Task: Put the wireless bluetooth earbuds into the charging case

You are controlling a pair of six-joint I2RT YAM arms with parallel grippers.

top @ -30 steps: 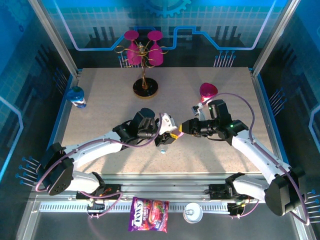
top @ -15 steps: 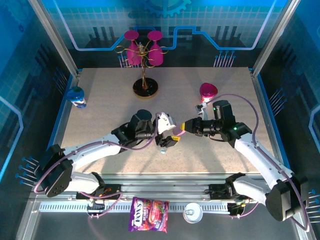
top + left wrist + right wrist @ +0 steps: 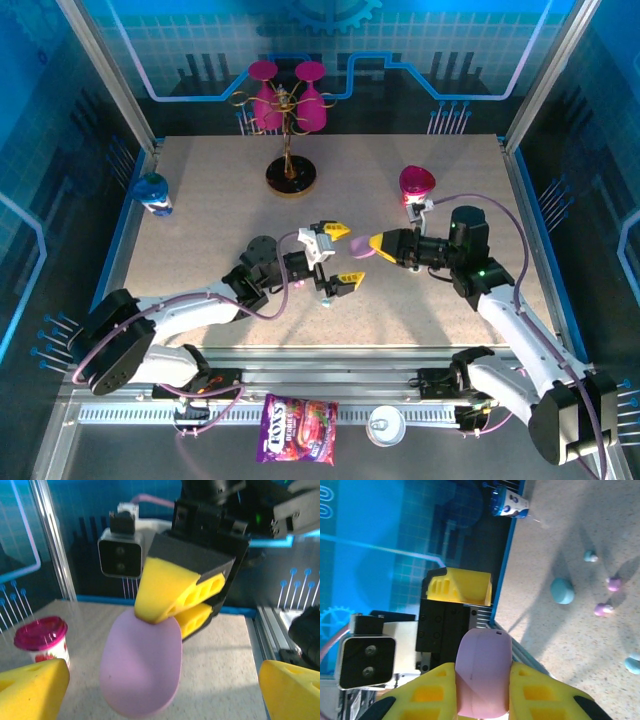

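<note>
The right gripper [image 3: 378,244] is clamped on a lilac pebble-shaped plastic case [image 3: 482,674], its two yellow fingers pressing the case's flanks while the rounded free end sticks out past the fingertips, held in the air above the table. Facing it, the left gripper [image 3: 346,256] stands wide, one yellow fingertip above and one below in the top view, and the case's free end sits just in front of that gap; in the left wrist view the case hangs between the two spread yellow pads [image 3: 31,686]. Whether the case reaches in between them cannot be told. On the speckled beige tabletop [image 3: 210,190], the tiny pastel plastic earbuds lie loose in the right wrist view, well apart from the held case: a teal one [image 3: 591,556] and two pinkish-purple ones [image 3: 614,583] [image 3: 603,610] close together. Near them rests a larger light blue rounded piece [image 3: 562,590]. Farther out stand a small pink-lidded cup [image 3: 416,183] behind the right gripper and a blue-lidded cup [image 3: 152,192] at the table's left edge.
</note>
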